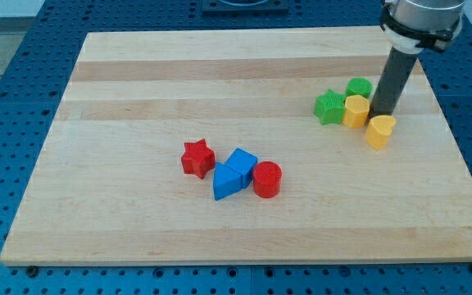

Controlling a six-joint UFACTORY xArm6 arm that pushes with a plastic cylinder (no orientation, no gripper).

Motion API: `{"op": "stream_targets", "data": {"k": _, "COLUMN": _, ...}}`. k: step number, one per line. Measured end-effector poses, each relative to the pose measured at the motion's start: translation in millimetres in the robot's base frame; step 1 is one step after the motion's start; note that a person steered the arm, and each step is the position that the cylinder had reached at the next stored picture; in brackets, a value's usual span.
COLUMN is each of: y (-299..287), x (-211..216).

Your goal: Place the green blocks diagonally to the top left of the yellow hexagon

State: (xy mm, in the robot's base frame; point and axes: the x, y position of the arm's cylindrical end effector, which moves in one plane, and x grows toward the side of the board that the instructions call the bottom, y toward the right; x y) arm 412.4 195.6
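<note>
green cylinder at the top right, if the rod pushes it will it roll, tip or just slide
The green cylinder stands on its flat end, so it probably slides rather than rolls. It looks squat, so tipping seems unlikely. It sits close against the yellow block and my tip, so a push may shift its neighbours too.

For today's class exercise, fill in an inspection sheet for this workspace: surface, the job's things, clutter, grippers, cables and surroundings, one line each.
Surface: wooden board, light, flat, lying on a blue perforated table.
Job's things: green star block and green round block sit at the view's right, touching or nearly touching the yellow hexagon; a second yellow block lies just below-right.
Clutter: red star, blue cube, blue triangle and red cylinder clustered near the board's middle.
Grippers: none; my tip stands just right of the hexagon, above the second yellow block.
Cables: a dark one at the left edge.
Surroundings: the blue table, grey floor at the top left and a dark fixture at the top middle.
</note>
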Motion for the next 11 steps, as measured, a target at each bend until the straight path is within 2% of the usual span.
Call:
{"op": "stream_targets", "data": {"k": 1, "y": -13.4, "x": -12.7}}
{"op": "stream_targets", "data": {"k": 3, "y": -167.4, "x": -10.7}}
{"op": "stream_targets", "data": {"k": 4, "y": -167.9, "x": -33.6}}
{"op": "stream_targets", "data": {"k": 5, "y": -202.6, "x": -44.9}}
{"op": "stream_targets", "data": {"k": 6, "y": -162.9, "x": -45.2}}
{"op": "stream_targets", "data": {"k": 7, "y": -132.7, "x": -21.3}}
{"op": "stream_targets", "data": {"k": 8, "y": -68.4, "x": -16.5}}
{"op": "stream_targets", "data": {"k": 9, "y": -23.3, "x": -14.6}}
{"op": "stream_targets", "data": {"k": 10, "y": 14.6, "x": -33.3}}
{"op": "stream_targets", "data": {"k": 11, "y": -2.3, "x": -43.5}}
